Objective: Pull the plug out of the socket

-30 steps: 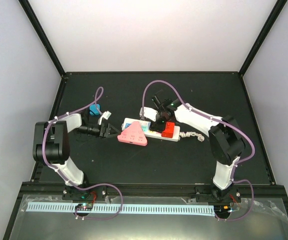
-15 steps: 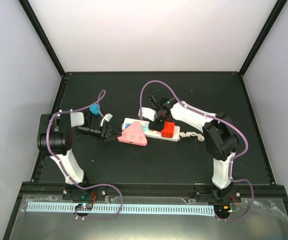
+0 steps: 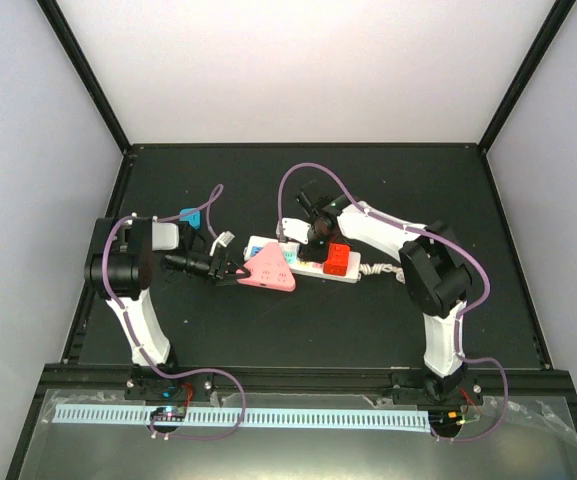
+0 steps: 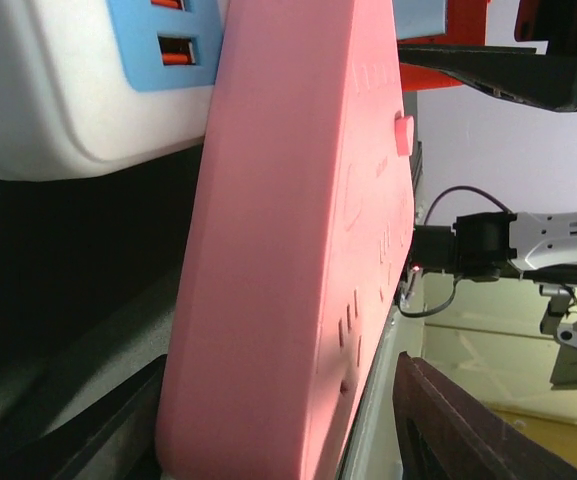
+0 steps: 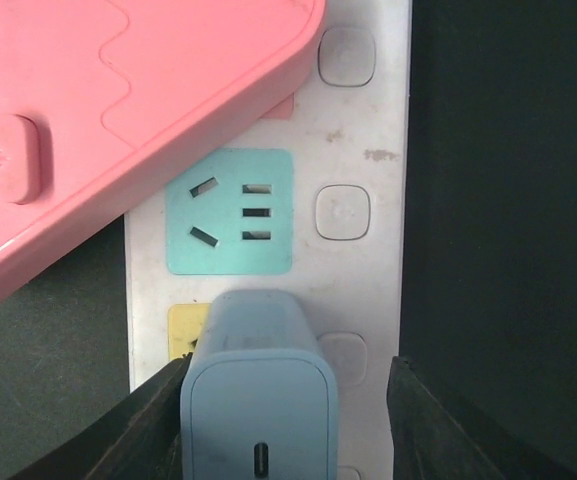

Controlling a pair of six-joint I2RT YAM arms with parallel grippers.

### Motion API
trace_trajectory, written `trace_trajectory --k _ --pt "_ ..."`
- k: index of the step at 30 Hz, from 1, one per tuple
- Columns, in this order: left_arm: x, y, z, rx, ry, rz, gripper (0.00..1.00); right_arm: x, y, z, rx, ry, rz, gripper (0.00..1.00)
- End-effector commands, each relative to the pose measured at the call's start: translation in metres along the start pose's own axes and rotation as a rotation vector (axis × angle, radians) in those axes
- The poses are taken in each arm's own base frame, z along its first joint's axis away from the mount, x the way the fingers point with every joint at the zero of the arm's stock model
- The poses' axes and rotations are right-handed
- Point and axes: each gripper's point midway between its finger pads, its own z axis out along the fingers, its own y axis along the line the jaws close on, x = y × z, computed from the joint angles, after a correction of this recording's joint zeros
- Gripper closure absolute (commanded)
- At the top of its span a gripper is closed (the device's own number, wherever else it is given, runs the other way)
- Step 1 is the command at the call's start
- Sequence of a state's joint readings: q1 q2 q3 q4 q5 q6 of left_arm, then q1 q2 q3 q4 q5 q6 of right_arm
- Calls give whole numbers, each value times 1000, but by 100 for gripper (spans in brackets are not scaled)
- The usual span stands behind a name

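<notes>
The top external view is bright and even, the white back wall nearly washed out and the black table (image 3: 268, 330) matte with faint shadows. In the left wrist view the fingers (image 4: 468, 430) are dark against a bright background. The right wrist view is sharp, with soft shade beside the pale blue plug (image 5: 258, 400).

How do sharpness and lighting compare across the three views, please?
Top external: soft, even light, no glare; the long white plastic power strip is small but clear. Left wrist: the pink triangular plastic block fills the frame, slightly soft. Right wrist: crisp on the teal outlet face and the pale blue rectangular plug.
</notes>
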State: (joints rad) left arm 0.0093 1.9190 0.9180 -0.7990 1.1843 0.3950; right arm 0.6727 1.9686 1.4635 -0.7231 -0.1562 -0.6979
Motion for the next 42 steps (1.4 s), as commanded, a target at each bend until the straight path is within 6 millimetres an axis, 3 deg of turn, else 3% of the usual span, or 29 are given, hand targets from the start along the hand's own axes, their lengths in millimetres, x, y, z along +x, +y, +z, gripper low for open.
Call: trace_trajectory --k 1,10,26,38,42 --pt "-6 -10 4 78 -2 26 44 -5 -2 0 3 0 -17 47" --pt "-5 -7 7 113 6 -6 55 -6 0 0 -5 -9 -21 49" --pt "-7 -16 10 232 0 -28 72 -6 0 0 -14 -3 -32 62" --pt "-7 -21 8 261 -6 -4 97 -3 0 5 -22 15 -39 73" --pt "-8 -27 6 269 -15 21 98 0 -1 9 -31 30 -33 76"
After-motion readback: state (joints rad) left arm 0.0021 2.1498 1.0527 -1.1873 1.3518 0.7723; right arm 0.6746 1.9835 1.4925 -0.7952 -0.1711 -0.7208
